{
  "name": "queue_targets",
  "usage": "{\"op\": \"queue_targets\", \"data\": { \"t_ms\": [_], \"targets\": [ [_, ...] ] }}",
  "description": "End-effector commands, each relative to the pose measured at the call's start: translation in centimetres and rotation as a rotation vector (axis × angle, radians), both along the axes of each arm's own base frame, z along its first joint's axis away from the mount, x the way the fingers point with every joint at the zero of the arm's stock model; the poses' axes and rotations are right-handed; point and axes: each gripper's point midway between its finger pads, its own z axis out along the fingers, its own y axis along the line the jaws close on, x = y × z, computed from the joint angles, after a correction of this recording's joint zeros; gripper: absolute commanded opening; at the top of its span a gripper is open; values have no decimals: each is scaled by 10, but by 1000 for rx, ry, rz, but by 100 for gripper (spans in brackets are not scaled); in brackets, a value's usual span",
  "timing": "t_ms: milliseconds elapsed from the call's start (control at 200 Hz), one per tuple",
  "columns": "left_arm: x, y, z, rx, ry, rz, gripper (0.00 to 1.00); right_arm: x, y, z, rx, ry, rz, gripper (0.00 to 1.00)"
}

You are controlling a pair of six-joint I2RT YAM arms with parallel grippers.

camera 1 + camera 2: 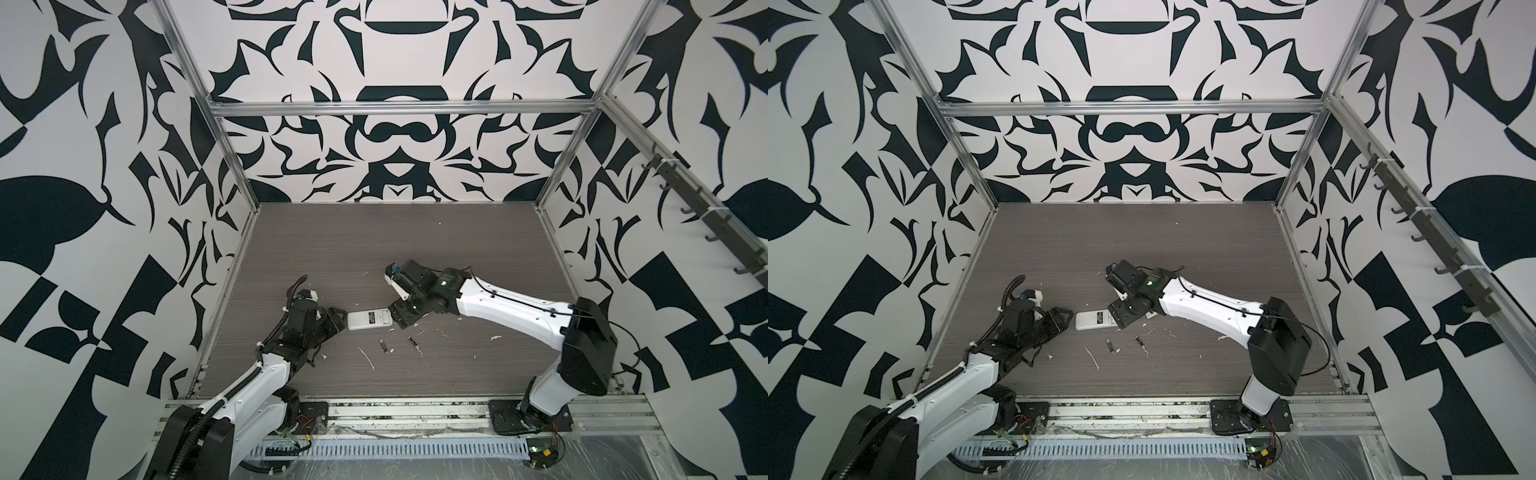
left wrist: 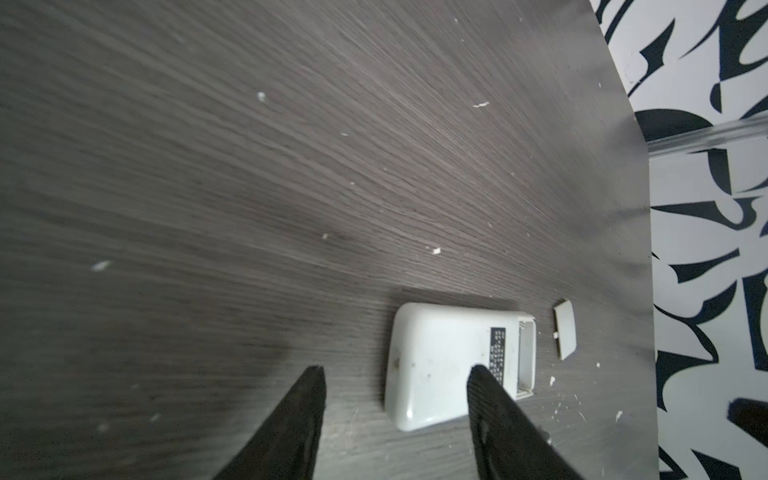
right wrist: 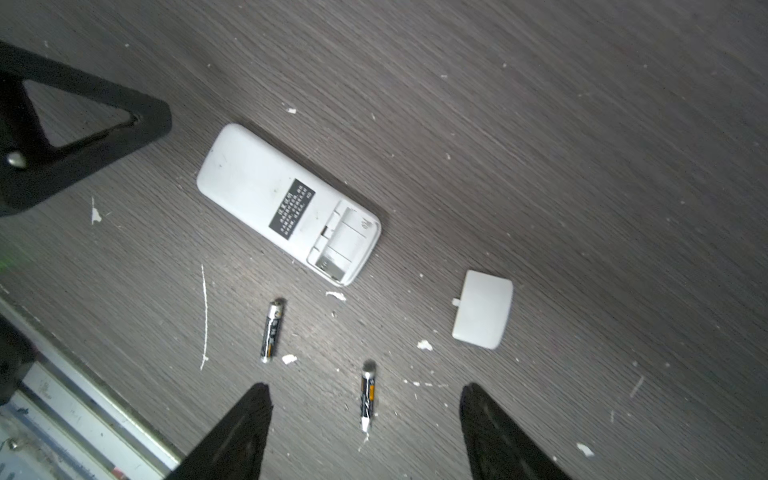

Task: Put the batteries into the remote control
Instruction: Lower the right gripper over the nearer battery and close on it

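remote control face down, white, black-labelled

My top views look down from high at the near edge over the whole surface. Both wrist cameras hang close above it, sharing the remote control and cover plate.

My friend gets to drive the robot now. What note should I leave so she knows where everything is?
Left gripper: open, empty, by the remote control, at the end away from its battery bay.
Right gripper: open, empty, hovering over one battery.
Remote control: face down on the table, bay open and empty.
Other battery: on the table near the remote, apart from the first.
Cover plate: loose on the table beside the remote.
Done: cover off. Left: both batteries go in.
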Motion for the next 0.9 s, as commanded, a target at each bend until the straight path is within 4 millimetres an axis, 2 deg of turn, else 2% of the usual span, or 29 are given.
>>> {"op": "queue_targets", "data": {
  "t_ms": [0,255,360,495,700,895],
  "targets": [
    [0,9,1,-6,-22,52,59,-3,13,4,-14,1,-9,75],
    [-5,20,7,-20,-74,103,59,-13,39,-24,-53,62,15,63],
    [-8,23,9,-25,-89,121,59,-19,46,-34,-75,86,25,58],
    [-11,25,8,-32,-90,129,60,-25,52,-45,-90,110,28,48],
    [-14,25,5,-42,-87,130,60,-33,53,-61,-126,129,32,38],
    [-14,24,4,-41,-89,126,60,-41,53,-71,-141,159,39,35]
  ]
}}
